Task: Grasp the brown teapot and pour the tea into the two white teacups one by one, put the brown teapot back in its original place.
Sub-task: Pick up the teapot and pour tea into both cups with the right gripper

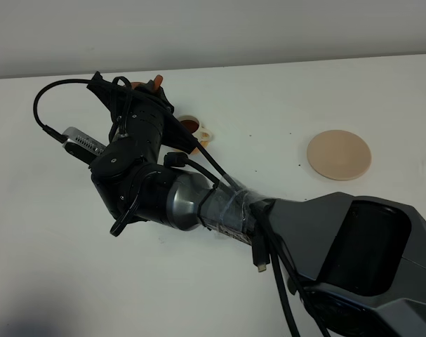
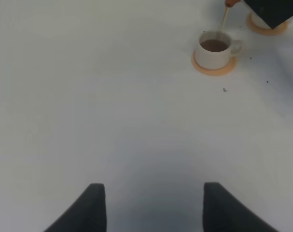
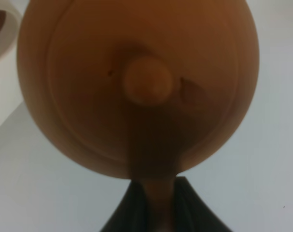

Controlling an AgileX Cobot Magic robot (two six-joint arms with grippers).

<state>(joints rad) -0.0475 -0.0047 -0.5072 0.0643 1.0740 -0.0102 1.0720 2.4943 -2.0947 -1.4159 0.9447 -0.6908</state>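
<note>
the right tool (image 3: 158,205) was clamped on the brown teapot (image 3: 136,82) handle and, i think, needed a slow steady tilt, while the left tool (image 2: 153,203) stood apart.

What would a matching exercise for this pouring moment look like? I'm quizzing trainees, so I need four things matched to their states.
1. brown teapot
2. white teacup
3. beige disc
4. left gripper

A. open, holding nothing
B. holds brown tea, stands on an orange coaster
C. held in the air, pouring
D. bare, nothing on it

Pairs: 1-C, 2-B, 3-D, 4-A
</note>
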